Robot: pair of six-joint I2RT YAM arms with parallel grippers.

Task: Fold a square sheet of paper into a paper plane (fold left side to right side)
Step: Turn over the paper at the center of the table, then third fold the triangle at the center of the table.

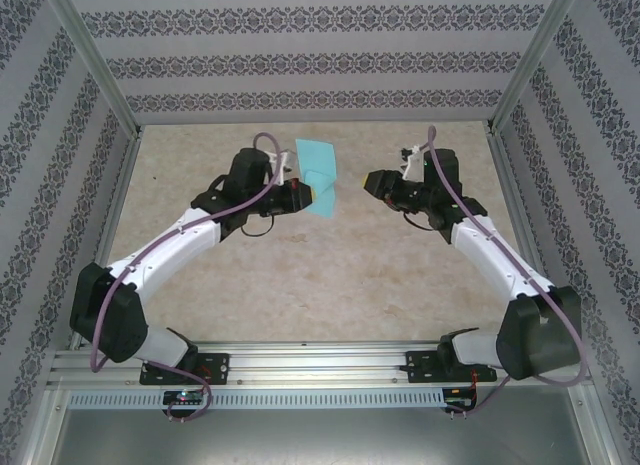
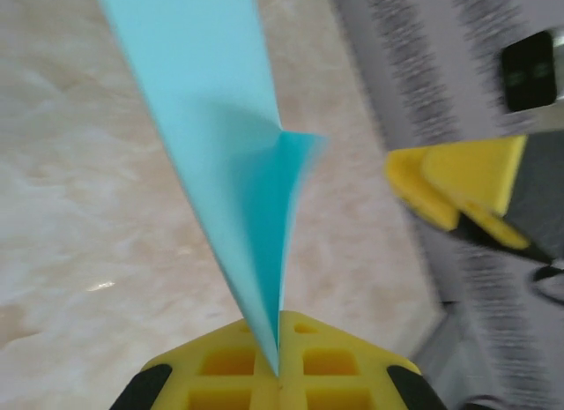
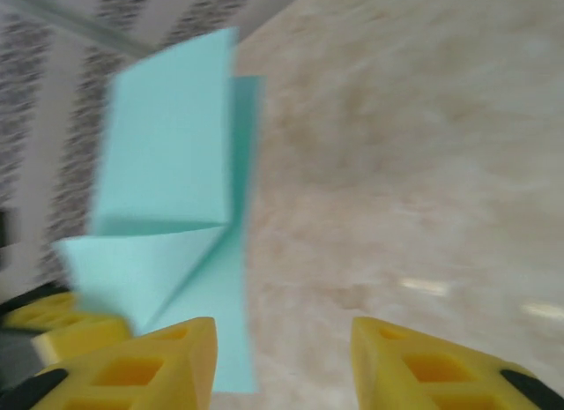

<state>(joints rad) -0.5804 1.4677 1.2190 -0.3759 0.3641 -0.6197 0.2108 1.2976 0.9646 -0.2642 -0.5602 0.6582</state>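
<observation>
Left gripper (image 1: 314, 193) is pinching the folded paper (image 1: 318, 165) tight, holding it raised near the table's (image 1: 300, 285) far edge | right gripper (image 3: 282, 335) is hovering part-open, empty, probably to regrip.

left hand (image 1: 310, 193): clamped shut, pointing right | right hand (image 1: 368, 182): jaws apart, pointing left

One paper sheet (image 1: 318, 165), two hands (image 1: 316, 195) (image 1: 370, 182)

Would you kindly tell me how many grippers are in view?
2: the left gripper, mid-table, shut on the folded teal paper sheet; the right gripper, open, just right of it, not touching.
</observation>
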